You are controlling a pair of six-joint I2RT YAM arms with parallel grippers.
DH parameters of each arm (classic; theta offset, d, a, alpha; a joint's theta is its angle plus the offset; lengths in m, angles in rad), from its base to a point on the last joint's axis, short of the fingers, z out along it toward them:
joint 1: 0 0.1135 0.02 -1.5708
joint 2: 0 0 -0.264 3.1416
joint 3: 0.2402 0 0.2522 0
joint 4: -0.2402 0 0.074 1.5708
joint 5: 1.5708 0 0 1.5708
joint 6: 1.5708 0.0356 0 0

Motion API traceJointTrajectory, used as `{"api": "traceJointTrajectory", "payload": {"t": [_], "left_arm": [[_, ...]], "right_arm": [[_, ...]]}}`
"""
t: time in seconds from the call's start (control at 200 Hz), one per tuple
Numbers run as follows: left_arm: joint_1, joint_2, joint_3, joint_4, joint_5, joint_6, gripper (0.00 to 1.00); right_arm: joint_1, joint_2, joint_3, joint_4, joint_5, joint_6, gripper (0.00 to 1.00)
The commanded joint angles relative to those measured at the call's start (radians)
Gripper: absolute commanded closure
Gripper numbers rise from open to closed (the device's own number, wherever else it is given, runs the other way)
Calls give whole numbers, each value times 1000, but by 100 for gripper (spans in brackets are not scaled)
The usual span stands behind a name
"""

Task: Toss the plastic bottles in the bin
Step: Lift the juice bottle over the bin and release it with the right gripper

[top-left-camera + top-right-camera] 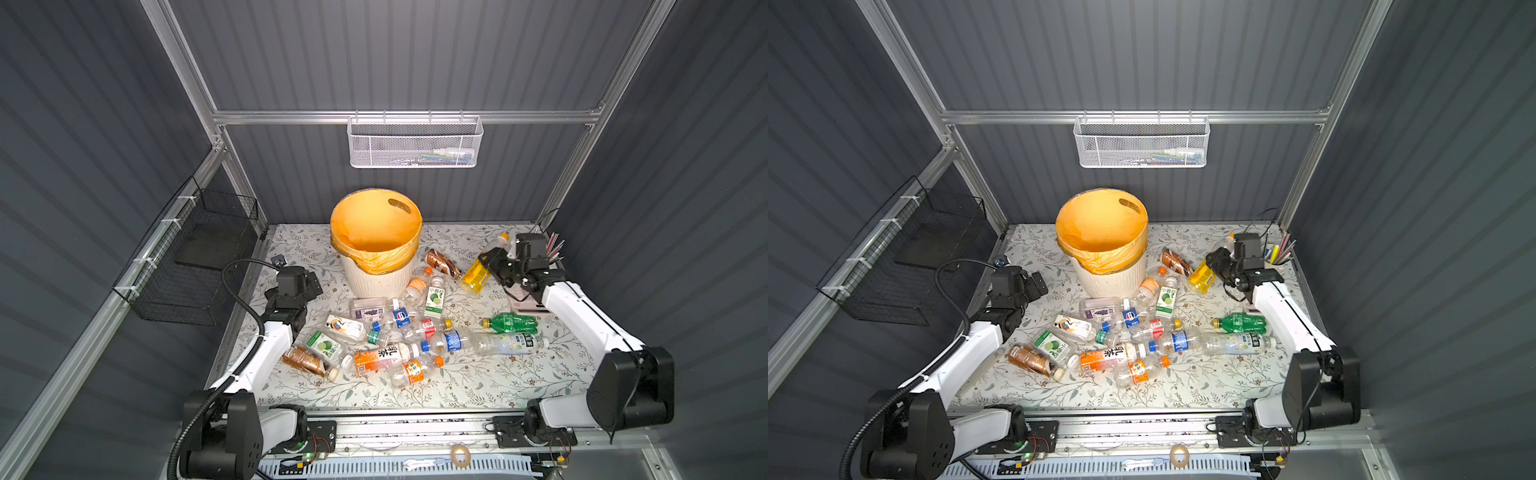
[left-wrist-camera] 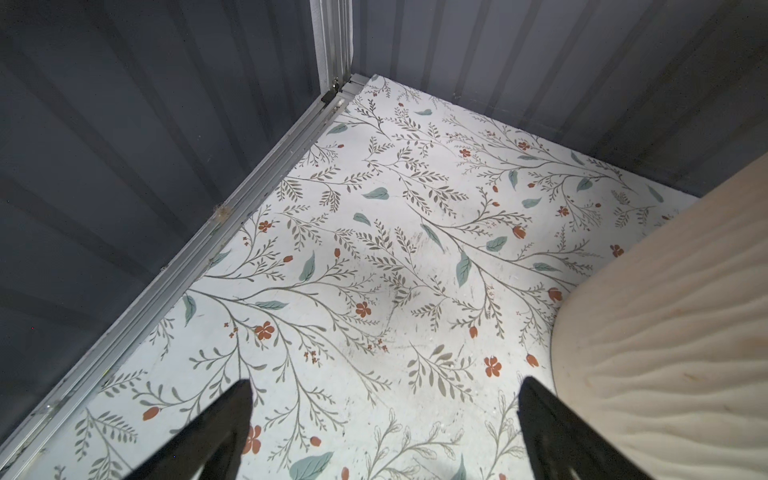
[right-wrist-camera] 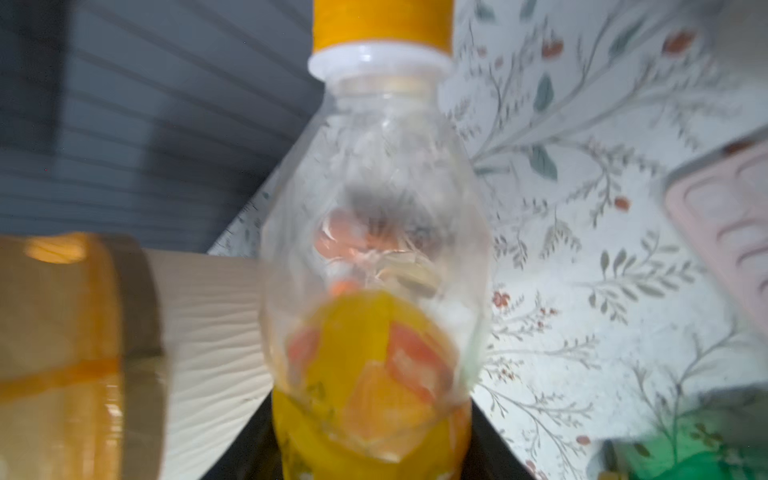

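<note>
**Operator:** How far along is this?

**Spotter:** You are at the very start. The bin (image 1: 374,282) stands in the upper middle of both top views, and all I see inside it is the orange liner, with no bottle in there. The plastic bottles (image 1: 399,332) lie in a loose heap on the table (image 1: 478,386) just below the bin. I count roughly 16, though some overlap.

**Operator:** And my right gripper?

**Spotter:** Your right gripper (image 1: 490,259) sits at the right of the frame, and its jaws are clamped on the yellow bottle (image 1: 476,274). The right wrist view shows that yellow bottle (image 3: 374,249) filling the frame between the black jaws, cap pointing away. I cannot tell whether the bottle is clear of the table. It is right of the bin, not over the rim.

**Operator:** The left?

**Spotter:** Your left gripper (image 2: 384,399) hangs with its jaws wide apart and nothing between them, just left of the bin wall.

**Operator:** So what is left?

**Spotter:** By my judgement, nearly everything: you carry this 1 across and drop it, then clear the heap, including the brown bottle (image 1: 442,264) beside the bin and the green bottle (image 1: 511,323) lower right.
</note>
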Motion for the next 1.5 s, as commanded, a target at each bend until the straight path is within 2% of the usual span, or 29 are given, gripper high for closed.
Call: {"api": "traceJointTrajectory", "payload": {"t": [0.0, 0.19, 0.255, 0.335, 0.455, 0.52, 0.61, 0.66, 0.73, 0.835, 0.855, 1.006, 1.186, 1.451, 1.491], "left_arm": [[-1, -34, -18, -39, 5, -62, 0], [-1, -76, -44, -59, 17, -101, 1], [-1, -79, -46, -68, 20, -108, 1], [-1, -79, -44, -79, 22, -117, 0], [-2, -72, -34, -93, 25, -124, 1], [-2, -63, -27, -105, 25, -128, 1], [-4, -56, -6, -142, 18, -128, 1], [-4, -62, 1, -156, 9, -127, 1], [-4, -78, 3, -166, 3, -130, 1], [-7, -107, 3, -187, -12, -150, 0], [-7, -112, 5, -192, -18, -155, 1], [-13, -152, 13, -227, -40, -175, 1], [-24, -177, 23, -268, -55, -215, 1], [-79, -192, -2, -274, -104, -281, 0], [-91, -191, -5, -273, -110, -282, 1]], "right_arm": [[-22, -27, 169, 6, -12, -80, 48], [26, 64, 427, 93, -99, -55, 47], [87, 139, 530, 99, -130, -55, 46], [165, 261, 668, 81, -239, -48, 46], [295, 463, 933, -29, -325, -100, 42], [351, 598, 1175, -227, -340, -197, 34], [378, 753, 1519, -489, -283, -324, 2], [373, 763, 1572, -539, -249, -342, 1], [364, 690, 1477, -501, -204, -361, 1], [351, 491, 1147, -312, -151, -364, 1], [347, 454, 1083, -276, -112, -359, 1], [297, 250, 746, -138, -62, -325, 1], [212, 81, 453, -103, -10, -294, 1], [85, -124, -1, -121, 95, -71, 1], [77, -148, -41, -171, 127, -45, 1]]}}
